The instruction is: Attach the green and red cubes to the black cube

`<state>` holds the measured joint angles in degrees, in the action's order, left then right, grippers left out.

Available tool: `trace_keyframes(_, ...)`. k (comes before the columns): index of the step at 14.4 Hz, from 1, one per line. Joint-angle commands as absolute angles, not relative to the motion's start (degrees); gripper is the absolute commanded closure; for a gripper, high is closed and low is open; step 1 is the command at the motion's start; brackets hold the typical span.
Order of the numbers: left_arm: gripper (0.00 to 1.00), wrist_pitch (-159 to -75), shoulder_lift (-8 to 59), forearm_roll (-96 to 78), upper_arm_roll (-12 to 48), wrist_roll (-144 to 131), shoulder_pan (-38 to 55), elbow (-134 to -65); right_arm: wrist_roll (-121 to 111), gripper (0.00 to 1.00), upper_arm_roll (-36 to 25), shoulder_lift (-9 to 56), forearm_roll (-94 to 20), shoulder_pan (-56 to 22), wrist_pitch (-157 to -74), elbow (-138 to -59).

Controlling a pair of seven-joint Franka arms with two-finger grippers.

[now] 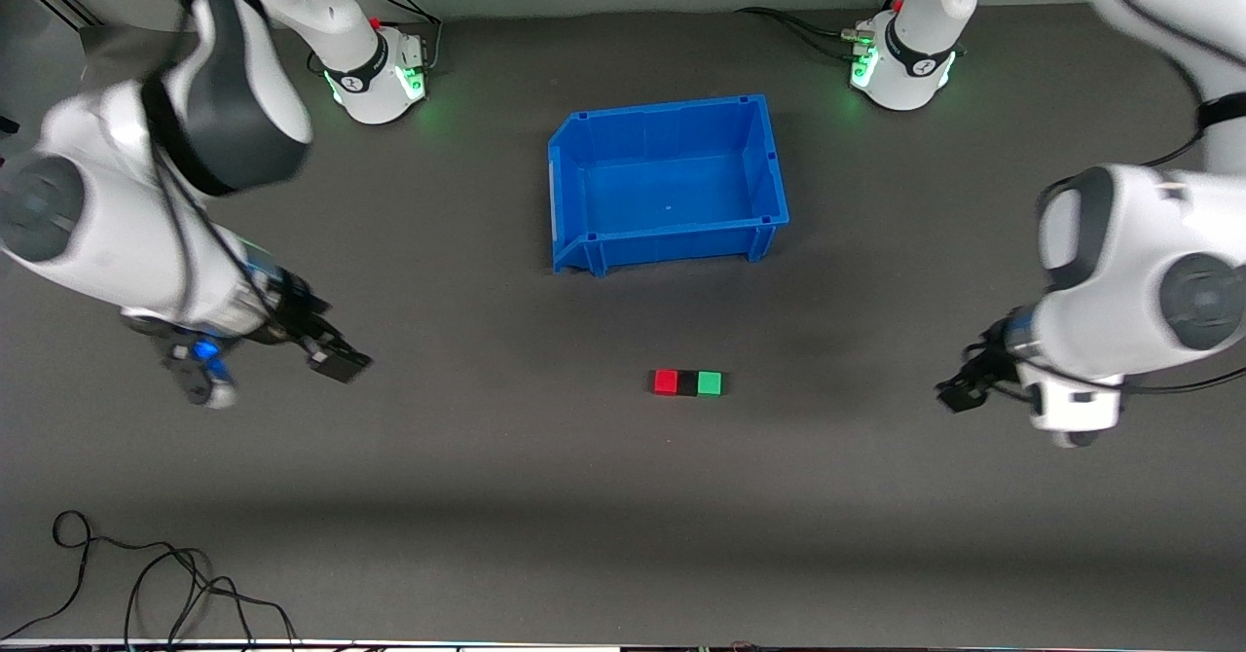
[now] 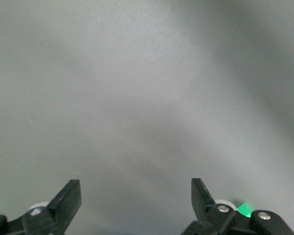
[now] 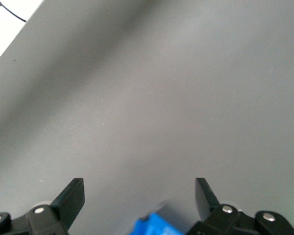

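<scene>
The left claw [image 1: 959, 391] hangs over bare worktop [image 1: 487, 457] toward the left arm's end, its fingers [image 2: 68, 198] spread wide with nothing between them. The right claw [image 1: 336, 360] hangs over bare worktop toward the right arm's end, and its fingers [image 3: 71, 196] are likewise spread and empty. Neither claw touches anything.

Between the two claws, well apart from each, the three cubes stand in one row on the worktop. The black cube [image 1: 688, 382] sits in the middle, the red cube [image 1: 666, 381] touches its face toward the right arm's end, and the green cube [image 1: 711, 382] touches its face toward the left arm's end. No gap shows at either joint in the front view (whether the faces are truly locked together cannot be told from above).

Judgement: the joining step looks complete, and both arms appear to be standing clear of the work. If anything remains, it is a check that the row holds, which would call for a claw to come in low and square to one end cube without knocking the row askew.

A blue bin [image 1: 574, 185] stands empty on the worktop, farther from the front camera than the cubes. Loose black cables [image 1: 146, 584] lie near the front edge toward the right arm's end.
</scene>
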<state>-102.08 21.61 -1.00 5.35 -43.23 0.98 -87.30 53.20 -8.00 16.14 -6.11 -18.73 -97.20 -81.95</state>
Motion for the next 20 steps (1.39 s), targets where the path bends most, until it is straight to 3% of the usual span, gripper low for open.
trace_keyframes(1, 0.00, -98.10, 17.68, -1.94, 5.62, -24.77, -2.18, -89.47, 40.13, 0.00, -2.39, 7.84, -2.12, -10.66, -97.65, -89.72)
trace_keyframes(4, 0.00, -97.55, 14.95, 2.28, 5.62, -2.68, -2.46, -89.39, 25.19, 0.00, -1.32, 4.32, -1.85, -4.94, -97.65, -92.28)
trace_keyframes(7, 0.00, -99.75, 12.49, 1.50, 5.63, -1.14, -2.55, -89.56, 12.16, 0.00, -2.19, 3.08, -1.76, -2.73, -97.56, -92.20)
trace_keyframes(12, 0.00, -101.94, 4.32, -1.41, 5.54, 5.36, -4.40, -96.75, 2.48, 0.00, -5.62, 2.20, -1.67, -2.90, -94.93, -91.76)
trace_keyframes(15, 0.00, -108.79, -0.78, -0.97, 5.45, 5.62, -4.57, -103.60, 0.62, 0.00, -6.24, 1.85, -1.67, -2.90, -90.72, -89.49)
trace_keyframes(20, 0.00, -106.88, 0.78, -0.97, 5.54, 5.27, -4.48, -101.61, -2.99, 0.00, -6.07, 1.76, -0.88, -3.08, -89.65, -88.15)
